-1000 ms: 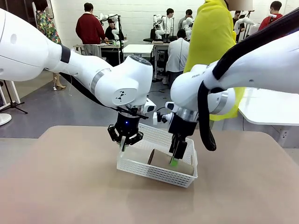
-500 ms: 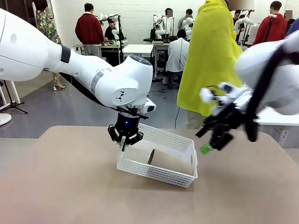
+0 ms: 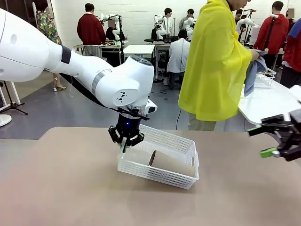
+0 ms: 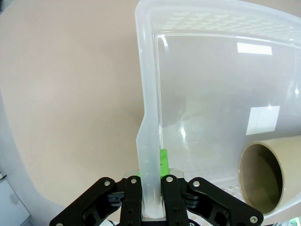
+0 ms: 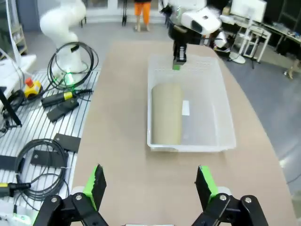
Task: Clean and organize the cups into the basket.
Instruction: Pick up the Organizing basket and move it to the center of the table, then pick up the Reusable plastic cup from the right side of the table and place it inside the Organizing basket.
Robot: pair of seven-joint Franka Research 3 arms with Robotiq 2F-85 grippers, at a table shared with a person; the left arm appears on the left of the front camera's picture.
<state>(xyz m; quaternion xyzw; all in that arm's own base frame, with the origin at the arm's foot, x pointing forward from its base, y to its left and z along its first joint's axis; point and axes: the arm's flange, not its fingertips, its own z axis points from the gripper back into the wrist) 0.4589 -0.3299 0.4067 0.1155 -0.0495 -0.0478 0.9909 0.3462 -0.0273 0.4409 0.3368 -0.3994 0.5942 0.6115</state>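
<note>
Right tool [image 3: 261,141] out of basket [image 3: 155,175], now far right (jaws apart)

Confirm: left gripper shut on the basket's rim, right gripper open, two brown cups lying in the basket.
Not two: the right wrist view shows a single brown cup lying in the basket. The left gripper is shut on the rim and the right gripper is open.

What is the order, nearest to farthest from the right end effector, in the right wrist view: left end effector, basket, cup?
1. The basket, near wall straight ahead.
2. The cup, lying inside, at the basket's left side.
3. The left end effector, shut on the far rim.
</note>
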